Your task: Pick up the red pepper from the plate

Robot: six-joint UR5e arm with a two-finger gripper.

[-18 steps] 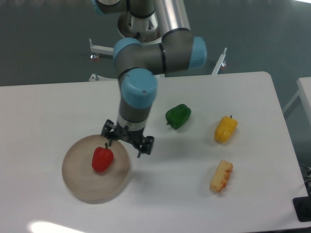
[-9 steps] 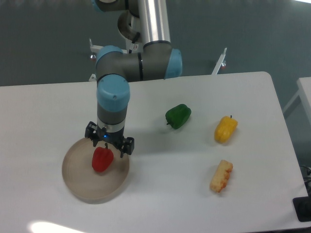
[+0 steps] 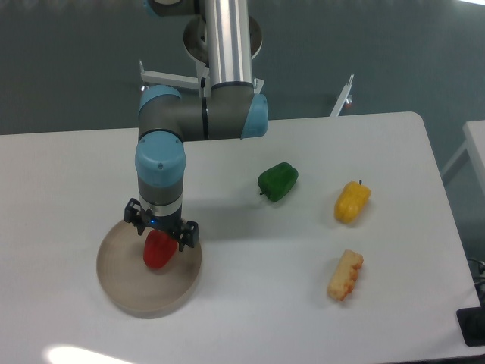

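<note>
The red pepper (image 3: pixel 157 253) lies on the round beige plate (image 3: pixel 125 284) at the table's front left. My gripper (image 3: pixel 160 234) hangs straight above the pepper, its fingers spread to either side of the pepper's top and hiding the stem. The jaws stand open and do not press on the pepper.
A green pepper (image 3: pixel 277 181) lies at the table's middle. A yellow pepper (image 3: pixel 352 202) lies to its right. A yellow-and-red corn-like piece (image 3: pixel 345 275) lies at the front right. The table's right edge is near the yellow pepper.
My gripper has moved left from the plate's right rim to directly over the red pepper and has come lower. The pepper and plate have not moved.
</note>
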